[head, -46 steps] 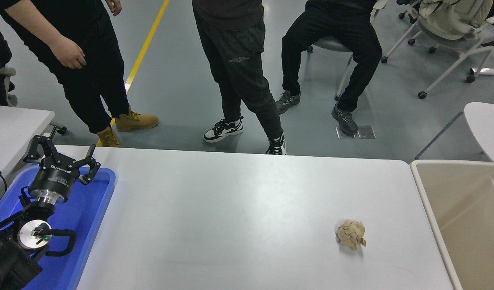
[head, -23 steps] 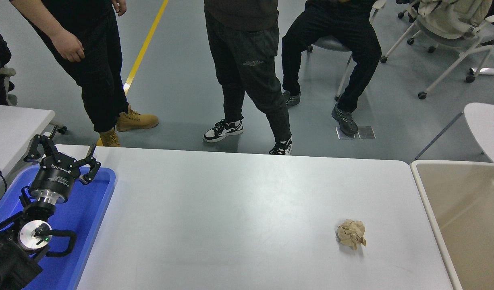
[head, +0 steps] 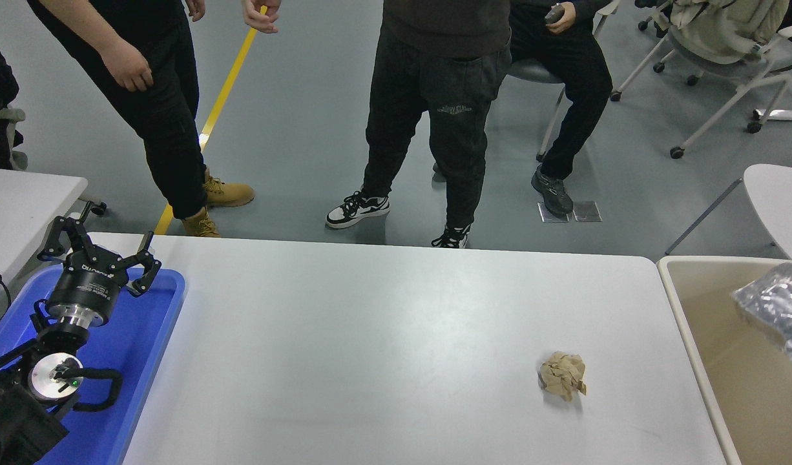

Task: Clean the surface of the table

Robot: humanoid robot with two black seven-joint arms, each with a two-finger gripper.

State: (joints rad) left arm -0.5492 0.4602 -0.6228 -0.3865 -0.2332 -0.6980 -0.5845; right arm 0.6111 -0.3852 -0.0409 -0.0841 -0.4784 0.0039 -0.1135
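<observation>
The table surface [head: 383, 336] fills the middle of the head view, its long axis running left to right across the picture, far edge toward the standing people. One crumpled brown paper ball [head: 562, 376] lies on it near the right end, close to the beige bin [head: 696, 361] (something grey and crinkly shows over the bin at the right edge). So the clearing looks unfinished: that ball remains. The left gripper [head: 97, 255] hangs parked over the blue tray [head: 147, 336], its fingers spread; no right gripper shows
</observation>
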